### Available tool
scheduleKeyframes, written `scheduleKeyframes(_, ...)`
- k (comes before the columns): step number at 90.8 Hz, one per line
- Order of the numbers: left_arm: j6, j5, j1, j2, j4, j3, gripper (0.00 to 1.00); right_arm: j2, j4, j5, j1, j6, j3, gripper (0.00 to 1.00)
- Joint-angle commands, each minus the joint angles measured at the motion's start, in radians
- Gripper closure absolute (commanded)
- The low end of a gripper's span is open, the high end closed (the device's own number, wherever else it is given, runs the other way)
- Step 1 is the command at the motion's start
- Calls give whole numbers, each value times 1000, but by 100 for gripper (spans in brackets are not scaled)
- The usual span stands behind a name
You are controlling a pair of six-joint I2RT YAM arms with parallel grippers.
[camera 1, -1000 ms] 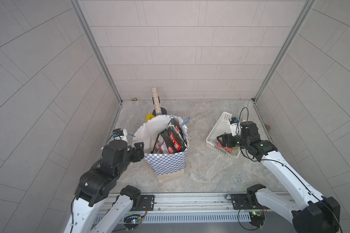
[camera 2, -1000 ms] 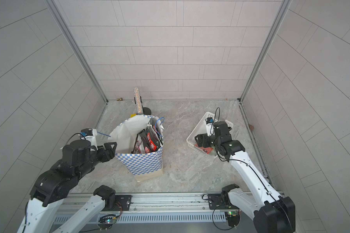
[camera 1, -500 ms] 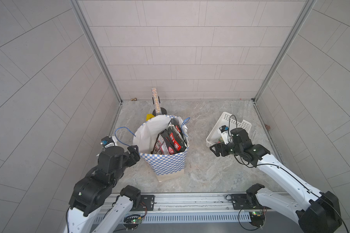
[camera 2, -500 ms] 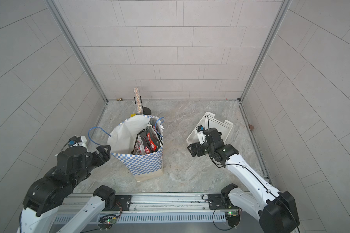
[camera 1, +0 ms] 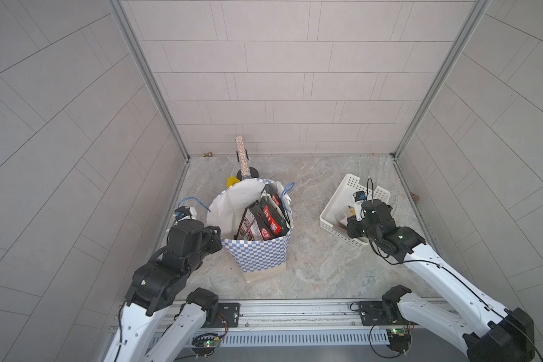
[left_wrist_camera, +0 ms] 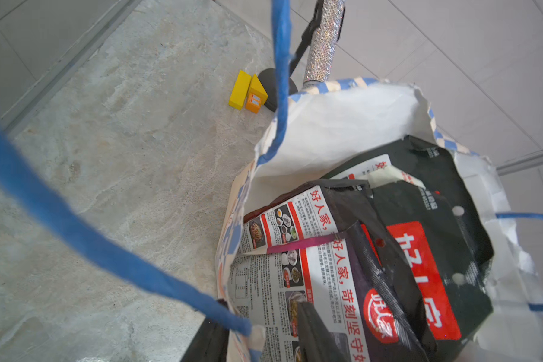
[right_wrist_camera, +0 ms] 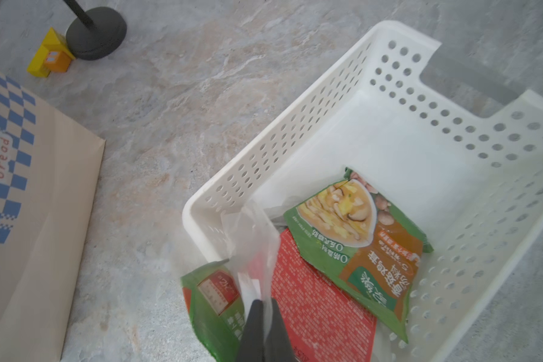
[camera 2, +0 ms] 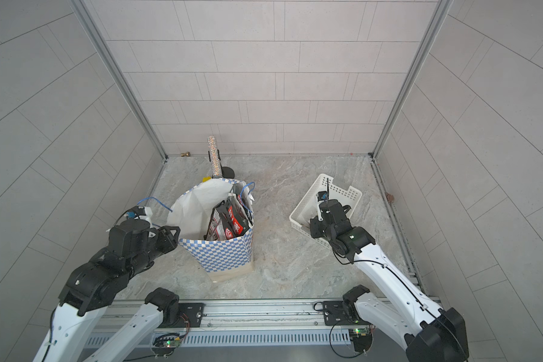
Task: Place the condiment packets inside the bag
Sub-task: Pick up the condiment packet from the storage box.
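- The right claw point(right_wrist_camera: 265, 305) is pressed together, pinching the clear sealed edge of a green packet point(right_wrist_camera: 212, 308), which sits at the corner of the white basket point(right_wrist_camera: 295, 131), seemingly draped over its rim
- Touching that one, inside the basket, a green-and-orange packet point(right_wrist_camera: 358, 244) lies partly on top of a red packet point(right_wrist_camera: 320, 301); the rest of the basket floor is bare
- The left claw point(left_wrist_camera: 259, 326) stands astride the bag's wall: one finger point(left_wrist_camera: 314, 338) is inside against the printed back of a packet and the other is outside; I cannot tell whether they actually clamp the paper
- A blue cord handle point(left_wrist_camera: 76, 238) loops close across the left wrist view
- The bag point(camera 1: 257, 254) stands upright on the desk point(camera 1: 311, 266) with its mouth open; several black packets point(camera 1: 264, 222) stand on end inside, crowded toward the 3 o'clock side of the mouth, with white lining bare toward 9 o'clock
- In both top views the basket is at 3 o'clock from the bag, well apart
- At 12 o'clock from the bag are a yellow block point(left_wrist_camera: 248, 91) and a glittery tube point(camera 1: 242, 160) on a dark stand, likely no part of the job
- Judged from this, most of the condiment packets are bagged; three are left, one already in the right claw but not yet lifted across
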Motion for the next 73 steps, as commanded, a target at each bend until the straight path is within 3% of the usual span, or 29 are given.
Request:
scheduleKeyframes(1, 63, 58, -2, 0, 56, -13, 78, -26, -17, 98, -6, -24, 66, 100)
scheduleKeyframes(13, 113, 101, -2, 3, 92, -7, 100, -32, -69, 165, -9, -87, 193, 100)
scheduleKeyframes(25, 164, 160, -2, -2, 139, -16, 100, 7, -149, 180, -9, -155, 387, 100)
scheduleKeyframes(43, 208, 221, -2, -1, 183, -24, 100, 118, -334, 0, 35, -189, 804, 100)
scheduleKeyframes(58, 250, 280, -2, 3, 211, -31, 100, 234, -375, -45, 224, -213, 1155, 100)
scheduleKeyframes(73, 270, 314, -2, -3, 232, -43, 100, 416, -379, -170, 398, -201, 1486, 100)
